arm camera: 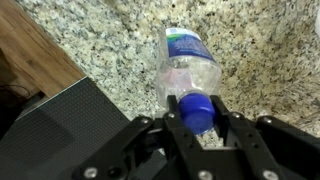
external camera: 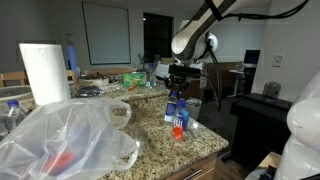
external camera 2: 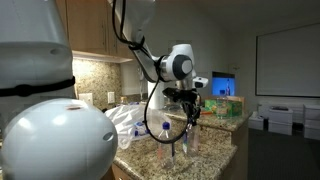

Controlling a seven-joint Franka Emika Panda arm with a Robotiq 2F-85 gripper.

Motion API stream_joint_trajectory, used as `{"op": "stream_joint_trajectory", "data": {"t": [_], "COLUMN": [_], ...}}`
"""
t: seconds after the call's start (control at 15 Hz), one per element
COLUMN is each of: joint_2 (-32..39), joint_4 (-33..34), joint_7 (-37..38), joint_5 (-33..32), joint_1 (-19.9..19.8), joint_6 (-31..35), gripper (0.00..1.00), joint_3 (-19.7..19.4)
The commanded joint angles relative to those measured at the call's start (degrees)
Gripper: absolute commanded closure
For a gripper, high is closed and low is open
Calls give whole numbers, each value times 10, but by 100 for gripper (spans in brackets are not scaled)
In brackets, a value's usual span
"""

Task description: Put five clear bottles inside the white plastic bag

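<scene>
A clear bottle (arm camera: 190, 65) with a blue cap and a blue-green label stands on the granite counter. In the wrist view my gripper (arm camera: 197, 108) has its two black fingers pressed against the sides of the blue cap. In both exterior views the gripper (external camera: 179, 78) (external camera 2: 188, 100) hangs over a small group of clear bottles (external camera: 177, 112) (external camera 2: 180, 135) near the counter's edge. One of them has a red label (external camera: 180, 127). The white plastic bag (external camera: 60, 135) lies crumpled and open on the counter, apart from the gripper; it also shows in an exterior view (external camera 2: 125, 120).
A paper towel roll (external camera: 45, 72) stands behind the bag. Another blue-capped bottle (external camera: 12, 110) sits beside the bag. Clutter with green packaging (external camera: 132, 77) lies at the far end of the counter. A dark box (arm camera: 70, 130) sits below the counter edge.
</scene>
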Motion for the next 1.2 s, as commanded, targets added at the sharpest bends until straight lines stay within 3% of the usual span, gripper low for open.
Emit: {"op": "stream_joint_trajectory", "data": {"t": [0.0, 0.13, 0.4, 0.8, 1.0, 1.13], "joint_2": [-10, -15, -31, 0, 32, 60], "joint_4": [-2, 5, 33, 70, 82, 93], "joint_7": [-13, -29, -106, -283, -364, -393], "joint_5": [13, 35, 201, 490, 602, 636], "joint_1": [1, 9, 54, 187, 181, 169], "joint_6": [0, 7, 46, 3, -73, -119], "gripper": [90, 90, 90, 90, 90, 90], "joint_3": [-2, -8, -35, -82, -51, -34]}}
